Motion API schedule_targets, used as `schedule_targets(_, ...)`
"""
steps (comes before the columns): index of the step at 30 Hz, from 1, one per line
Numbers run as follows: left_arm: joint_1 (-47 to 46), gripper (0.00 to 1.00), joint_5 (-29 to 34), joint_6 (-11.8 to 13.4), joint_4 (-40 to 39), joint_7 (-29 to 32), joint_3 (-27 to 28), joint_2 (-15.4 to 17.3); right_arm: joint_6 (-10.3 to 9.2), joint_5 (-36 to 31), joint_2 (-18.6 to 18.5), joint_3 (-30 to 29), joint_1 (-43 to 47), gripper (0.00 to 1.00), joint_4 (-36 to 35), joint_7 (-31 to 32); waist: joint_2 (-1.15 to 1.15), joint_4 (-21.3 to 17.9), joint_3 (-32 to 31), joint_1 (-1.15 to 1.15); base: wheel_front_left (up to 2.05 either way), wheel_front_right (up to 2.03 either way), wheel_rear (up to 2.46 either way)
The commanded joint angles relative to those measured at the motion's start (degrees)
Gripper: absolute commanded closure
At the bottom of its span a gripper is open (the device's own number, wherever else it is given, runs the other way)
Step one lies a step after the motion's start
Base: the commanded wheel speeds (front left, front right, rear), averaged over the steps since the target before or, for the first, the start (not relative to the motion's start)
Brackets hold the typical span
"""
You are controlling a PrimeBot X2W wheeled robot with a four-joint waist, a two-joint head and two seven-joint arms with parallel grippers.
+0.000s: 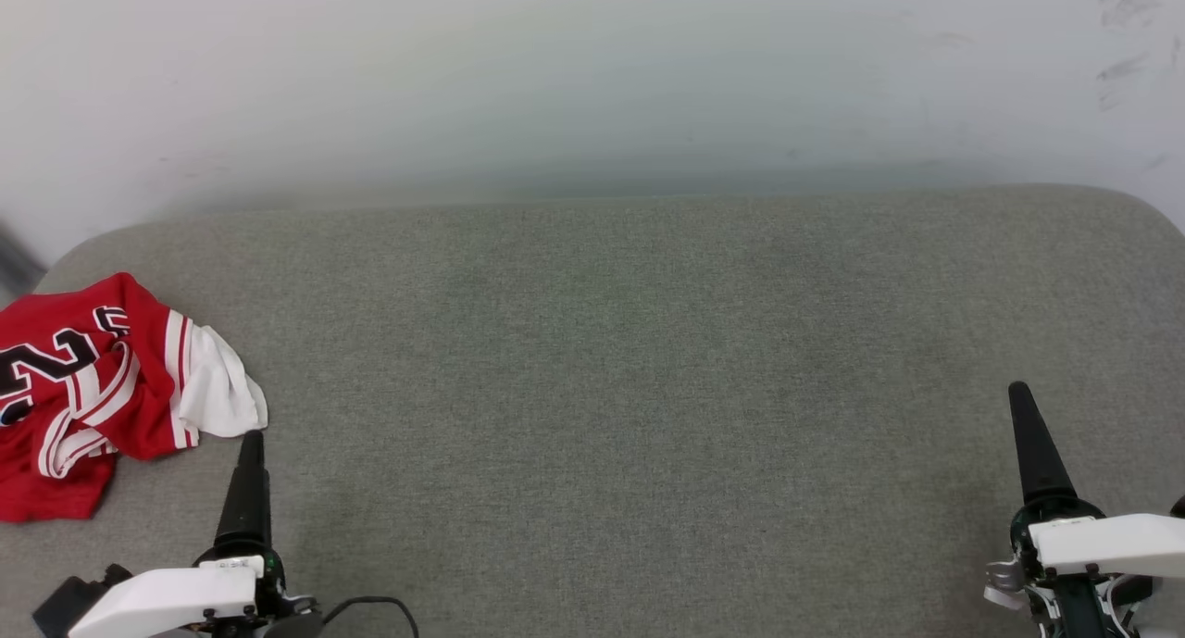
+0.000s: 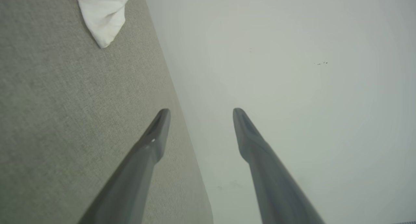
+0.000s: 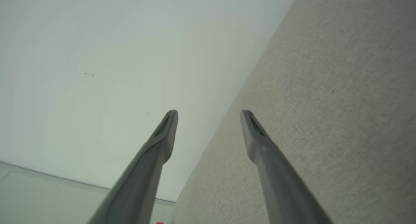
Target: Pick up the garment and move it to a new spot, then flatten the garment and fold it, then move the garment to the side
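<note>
We face a pale wall (image 1: 592, 64) across the top of the head view, and below it a broad grey fabric-covered surface (image 1: 629, 360), perhaps a cushion. The red jersey shirt (image 1: 83, 388) lies crumpled at the left edge of that view, its white sleeve (image 1: 218, 388) toward centre, black print partly folded under. Our left gripper (image 2: 201, 110), lower left, and right gripper (image 3: 209, 111), lower right, both stand spread wide, holding nothing.

A bare indoor room (sort unclear) is showing: a grey fabric surface (image 1: 648, 360) is meeting a scuffed white wall (image 1: 592, 73).
</note>
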Motion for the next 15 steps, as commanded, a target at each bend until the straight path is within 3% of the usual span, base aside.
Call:
schedule_targets(1, -0.49, 0.0, 1.01, -0.08, -1.24, -0.41, 0.57, 0.12, 0.01, -1.78, -0.05, 0.17, -1.09, 0.0, -1.4, -0.41, 0.0, 0.0, 0.01, 0.0, 0.0, 0.0, 0.0)
schedule_targets(11, -0.88, 0.0, 13.75, 0.48, -5.91, -2.66, 3.62, 0.14, 0.01, -23.68, -0.05, 3.91, -0.92, 0.0, -10.7, -2.68, 0.0, -0.01, 0.4, 0.0, 0.0, 0.0, 0.0)
schedule_targets(15, -0.7, 0.0, 18.35, 0.65, -8.19, -3.23, 3.17, 0.15, 0.02, -29.07, -0.04, 4.69, -0.75, 0.0, -12.21, -3.27, 0.0, 0.0, 0.47, 0.0, 0.0, 0.0, 0.0)
